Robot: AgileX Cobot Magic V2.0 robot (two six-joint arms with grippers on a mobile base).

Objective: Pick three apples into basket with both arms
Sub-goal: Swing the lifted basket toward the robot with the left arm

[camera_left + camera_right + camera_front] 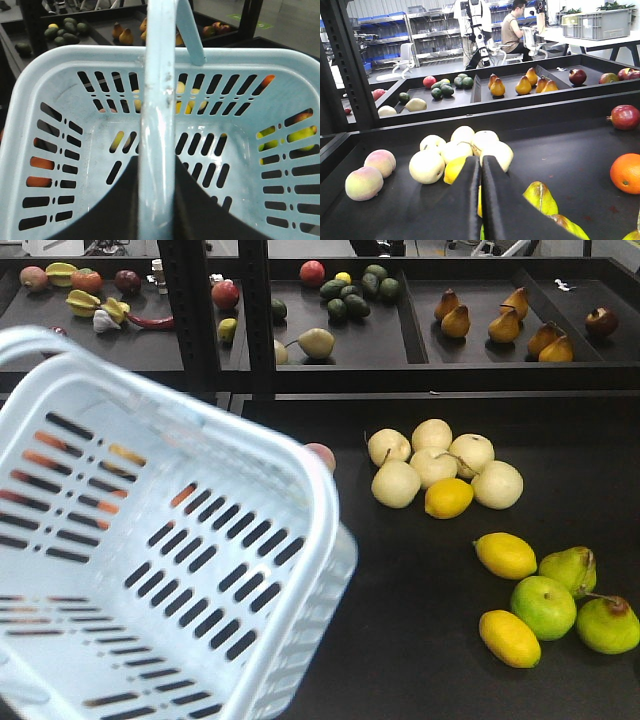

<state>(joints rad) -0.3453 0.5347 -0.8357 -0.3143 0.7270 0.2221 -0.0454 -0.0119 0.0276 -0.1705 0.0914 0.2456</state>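
The pale blue-white basket [150,490] hangs tilted in the air at the left, above the black table. In the left wrist view my left gripper [156,165] is shut on the basket's handle [157,100], one black finger on each side, and the basket [75,57] is empty. My right gripper [480,162] is shut and empty, low over the table near pale pears and a lemon. Red apples with yellow-green patches [610,77] lie in the far right tray. Neither gripper shows in the front view.
On the table lie pale pears [435,465], lemons [448,498], green apples [543,607], peaches [364,182], an orange [626,172] and a pomegranate [625,116]. A raised ledge and black posts [195,310] separate the rear trays of fruit.
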